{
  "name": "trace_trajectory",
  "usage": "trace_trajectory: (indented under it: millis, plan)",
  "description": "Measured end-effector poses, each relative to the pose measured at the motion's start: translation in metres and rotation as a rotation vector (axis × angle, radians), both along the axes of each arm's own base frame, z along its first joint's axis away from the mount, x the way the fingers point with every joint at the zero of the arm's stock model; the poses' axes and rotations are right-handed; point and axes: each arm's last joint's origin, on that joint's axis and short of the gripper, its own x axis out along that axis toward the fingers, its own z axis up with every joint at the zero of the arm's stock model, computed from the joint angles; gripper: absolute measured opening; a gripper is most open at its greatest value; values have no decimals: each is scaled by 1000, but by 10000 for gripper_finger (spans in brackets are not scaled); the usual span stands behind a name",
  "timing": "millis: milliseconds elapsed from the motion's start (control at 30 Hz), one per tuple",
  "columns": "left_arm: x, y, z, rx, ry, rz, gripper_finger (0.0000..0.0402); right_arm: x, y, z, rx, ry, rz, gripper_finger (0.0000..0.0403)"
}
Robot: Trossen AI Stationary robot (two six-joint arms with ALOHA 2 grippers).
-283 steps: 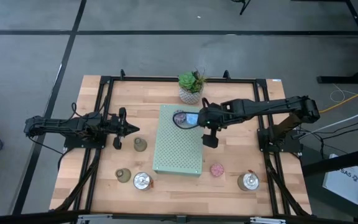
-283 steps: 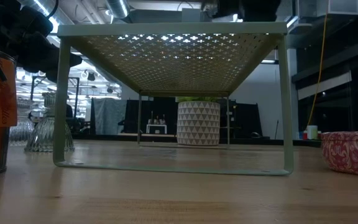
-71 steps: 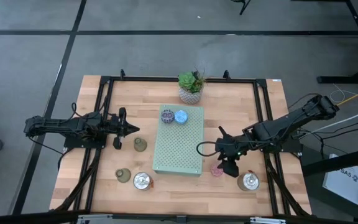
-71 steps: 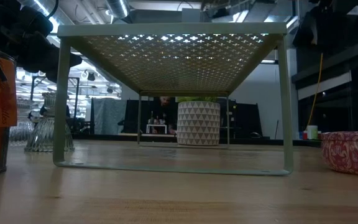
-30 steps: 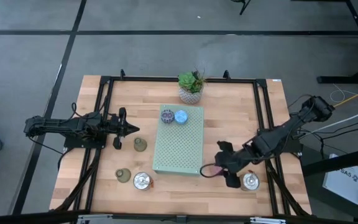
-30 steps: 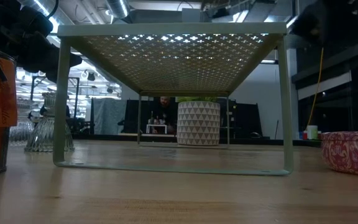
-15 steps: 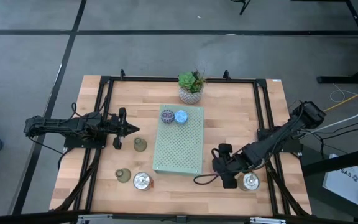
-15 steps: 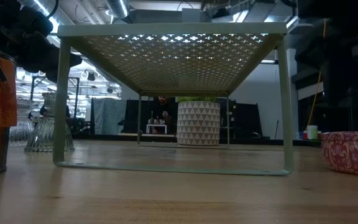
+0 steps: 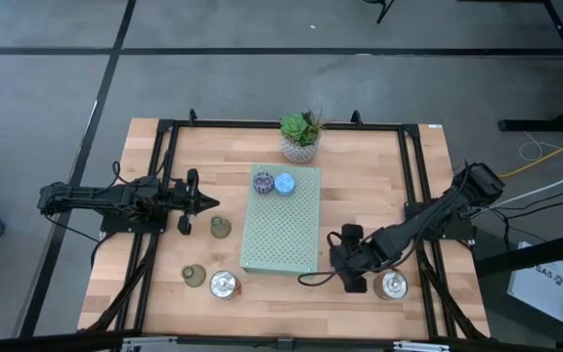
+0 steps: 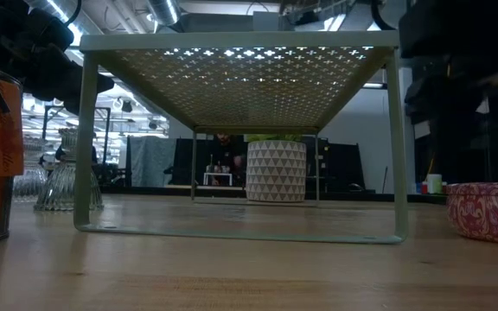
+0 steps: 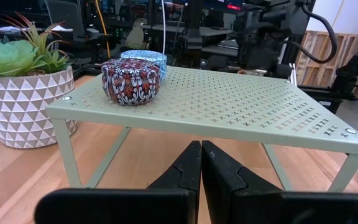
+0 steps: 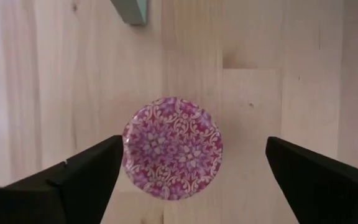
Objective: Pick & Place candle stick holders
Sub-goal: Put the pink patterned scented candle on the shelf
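Already two holders placed on green perforated rack [image 9: 280, 235]: purple holder [image 9: 263, 182] and blue holder [image 9: 284, 183], at rack's 12 o'clock end. Five judged left on table.

Pink holder [image 12: 171, 147] targeted now: squat, round, floral-patterned, sat on wood at rack's 4 o'clock corner. Right gripper [image 9: 348, 264] positioned directly above, fingers spread wide, nothing grasped. Left gripper [image 9: 203, 203] parked at rack's 9 o'clock, clamped empty.

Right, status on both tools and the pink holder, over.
Right tool open, above pink holder. Left tool shut, parked left. Nothing in the way.
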Motion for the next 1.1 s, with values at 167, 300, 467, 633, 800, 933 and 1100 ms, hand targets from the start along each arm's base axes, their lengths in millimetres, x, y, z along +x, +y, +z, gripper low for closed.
trace_trajectory:
  millis: [167,300,467,633,800,933,1100]
  plan:
    - [0,0,0,0,0,0,6,0,2,-3,3,-3,-24,397]
    - [0,0,0,0,0,0,6,-4,4,-10,6,-21,-16,397]
    - [0,0,0,0,0,-1,6,-8,3,-21,19,-41,-13,397]
    - [0,0,0,0,0,0,6,-8,2,-23,20,-43,-13,397]
    - [0,0,0,0,0,-1,6,-8,2,-24,24,-49,-12,397]
    - [0,0,0,0,0,0,6,-11,0,-35,46,-85,-12,397]
    - [0,0,0,0,0,0,6,-12,-1,-40,47,-115,-19,397]
